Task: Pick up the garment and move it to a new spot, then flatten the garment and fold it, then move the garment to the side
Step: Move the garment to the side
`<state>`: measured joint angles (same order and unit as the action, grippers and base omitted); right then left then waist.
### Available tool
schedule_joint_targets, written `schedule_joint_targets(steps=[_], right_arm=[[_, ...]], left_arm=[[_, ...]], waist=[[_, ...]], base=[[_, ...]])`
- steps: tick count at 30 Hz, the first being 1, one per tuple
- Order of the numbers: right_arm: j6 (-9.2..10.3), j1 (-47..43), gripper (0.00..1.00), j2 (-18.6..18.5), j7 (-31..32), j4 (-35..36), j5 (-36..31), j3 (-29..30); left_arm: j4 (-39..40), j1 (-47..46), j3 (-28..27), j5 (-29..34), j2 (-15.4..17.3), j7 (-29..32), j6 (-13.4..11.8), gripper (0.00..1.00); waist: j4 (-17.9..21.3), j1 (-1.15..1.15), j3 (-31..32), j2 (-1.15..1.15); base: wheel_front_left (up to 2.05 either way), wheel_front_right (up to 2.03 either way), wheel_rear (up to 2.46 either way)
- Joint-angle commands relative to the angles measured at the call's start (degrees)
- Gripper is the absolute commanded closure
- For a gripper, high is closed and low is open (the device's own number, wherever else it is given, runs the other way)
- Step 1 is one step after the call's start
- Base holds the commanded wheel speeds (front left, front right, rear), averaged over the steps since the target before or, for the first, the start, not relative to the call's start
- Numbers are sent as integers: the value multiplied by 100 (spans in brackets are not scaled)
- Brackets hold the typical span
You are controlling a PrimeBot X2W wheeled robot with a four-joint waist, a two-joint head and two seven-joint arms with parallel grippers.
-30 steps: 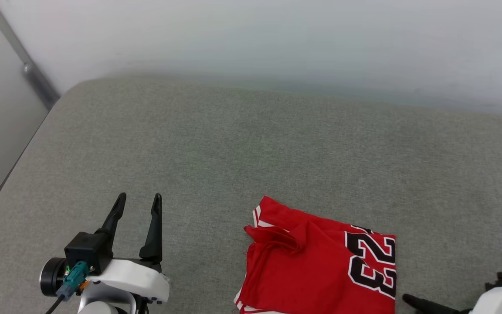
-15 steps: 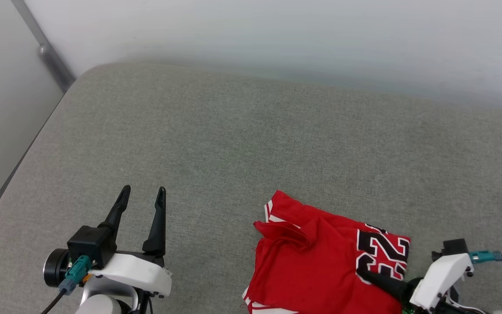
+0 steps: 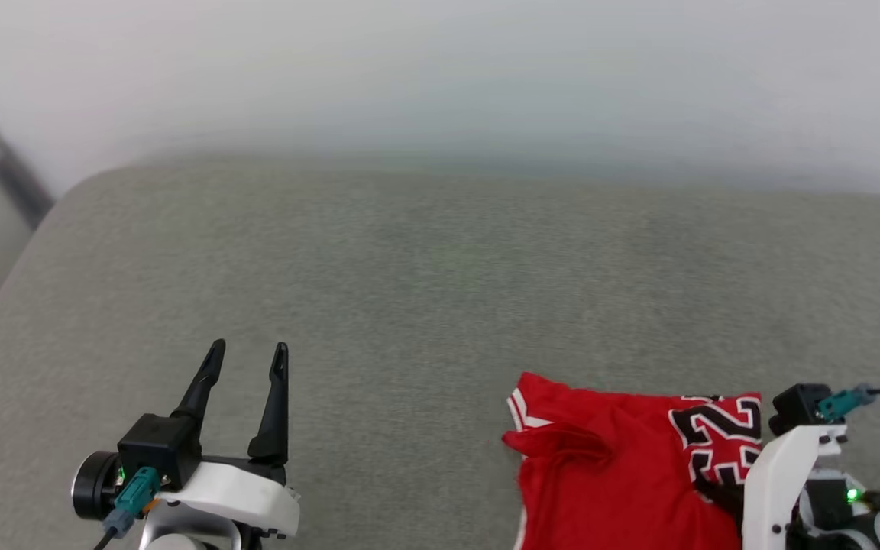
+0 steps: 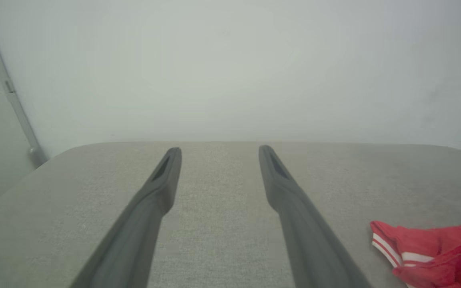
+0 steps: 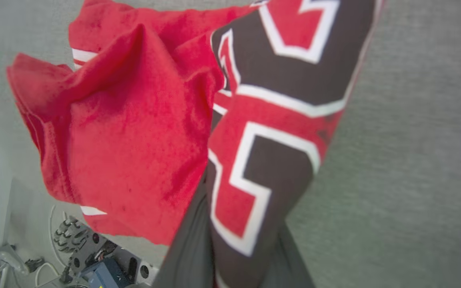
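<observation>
**Nipped at the numbered edge**

Pinches the garment (image 3: 608,481) in the right gripper (image 3: 721,495), with the fingers (image 5: 186,248) drawn narrow on a fold of the black, white-outlined number print (image 5: 278,100) (cloth sandwiched between them in the right wrist view). Leaves the rest of the red cloth bunched and trailing to the robot's left of the grip, ending in striped trim (image 3: 520,411). Cannot tell how much of that cloth rests on the grey cushioned surface (image 3: 425,275) and how much hangs clear. Places the garment at the near right part of that surface, close to the front edge.

Hovers the left gripper (image 3: 247,348) well apart to the left, fingers spread wide and holding nothing, over bare grey fabric. Catches the same striped trim at the lower right of the left wrist view, beside its own right finger.

Backs onto a pale wall (image 3: 440,69) beyond the surface, with a grey post (image 3: 4,172) at the far left.
</observation>
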<state>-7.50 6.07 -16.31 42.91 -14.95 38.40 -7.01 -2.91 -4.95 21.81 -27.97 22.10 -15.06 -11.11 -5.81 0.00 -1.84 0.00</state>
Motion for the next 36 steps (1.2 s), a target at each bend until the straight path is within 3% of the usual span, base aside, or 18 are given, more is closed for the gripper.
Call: schedule_joint_targets(steps=[1, 10, 15, 25, 32, 33, 34, 35, 36], right_arm=[[2, 133, 100, -122, -30, 48, -259, -3], [3, 1043, 100, -349, -537, 4, -1760, 95], [3, 1734, 100, -417, -1074, -397, -2319, 477], [4, 2864, 100, 83, -2558, -1328, -3545, 2525], [5, 3507, 100, 409, -3417, -1722, -4415, 3764], [5, 3581, 71, 439, -3538, -1781, -4504, 3885], [5, 3651, 7, 466, -3645, -1840, -4625, 3971], [5, 3700, 0, 497, -3732, -1920, -4722, 4052], [5, 3749, 0, 532, -3850, -1983, -4768, 4126]], left_arm=[[72, -3, 11, 18, -13, -3, 8, 0], [645, -265, -59, 158, 93, 6, 47, 0], [932, -724, -30, 319, 343, 203, 204, 0], [1514, -1571, 62, 618, 734, 719, 413, 0], [1793, -1791, 26, 692, 915, 894, 453, 0], [1814, -1811, 24, 704, 931, 910, 451, 0], [1822, -1821, 21, 711, 933, 915, 450, 0], [1819, -1817, 27, 708, 931, 917, 447, 0], [1811, -1821, 30, 707, 932, 919, 446, 0]], waist=[[404, 0, -18, 0], [1783, 0, -903, 0], [2273, 0, -1642, 0], [2411, 0, -2952, 0], [2351, 0, -3417, 0], [2338, 0, -3451, 0], [2327, 0, -3472, 0], [2318, 0, -3482, 0], [2309, 0, -3488, 0]], base=[[0, 0, 0], [0, 0, 0], [0, 0, 0], [0, 0, 0], [0, 0, 0], [0, 0, 0], [0, 0, 0], [0, 0, 0], [0, 0, 0]])
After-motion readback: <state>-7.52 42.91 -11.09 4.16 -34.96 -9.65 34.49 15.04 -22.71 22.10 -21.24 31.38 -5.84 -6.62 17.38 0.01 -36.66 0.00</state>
